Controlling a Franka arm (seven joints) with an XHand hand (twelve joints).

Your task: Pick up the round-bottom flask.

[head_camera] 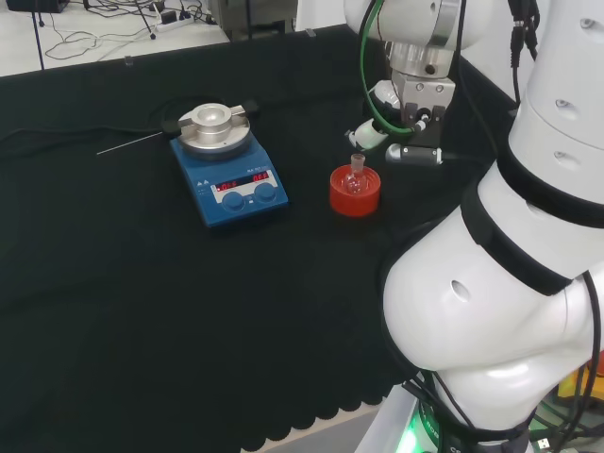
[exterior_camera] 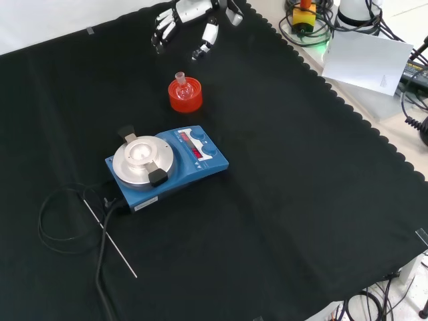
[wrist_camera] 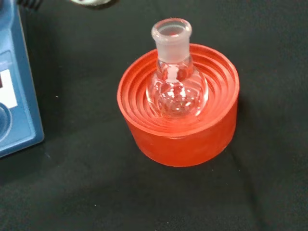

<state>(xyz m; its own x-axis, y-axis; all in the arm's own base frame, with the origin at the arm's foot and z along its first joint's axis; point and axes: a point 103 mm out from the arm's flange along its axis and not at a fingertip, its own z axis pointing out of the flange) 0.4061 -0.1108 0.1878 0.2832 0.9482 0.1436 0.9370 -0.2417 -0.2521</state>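
Note:
A small clear round-bottom flask (wrist_camera: pixel 176 82) sits upright in a red ribbed ring stand (wrist_camera: pixel 183 137). In the front view the flask (exterior_camera: pixel 180 83) and its stand (exterior_camera: pixel 185 97) lie near the cloth's top middle. The hand (exterior_camera: pixel 190 20) hovers just beyond them at the top edge, fingers straight and spread, holding nothing. In the head view the flask (head_camera: pixel 356 175) rests in the stand (head_camera: pixel 355 192), and the hand (head_camera: pixel 392 142) hangs a little above and to its right, apart from it.
A blue hotplate stirrer (exterior_camera: pixel 167 167) with a round metal top stands near the stand; its edge (wrist_camera: pixel 14 106) shows in the wrist view. A black cable and a thin metal rod (exterior_camera: pixel 110 239) lie beside it. The cloth's scalloped edge (exterior_camera: pixel 348 107) runs at the right.

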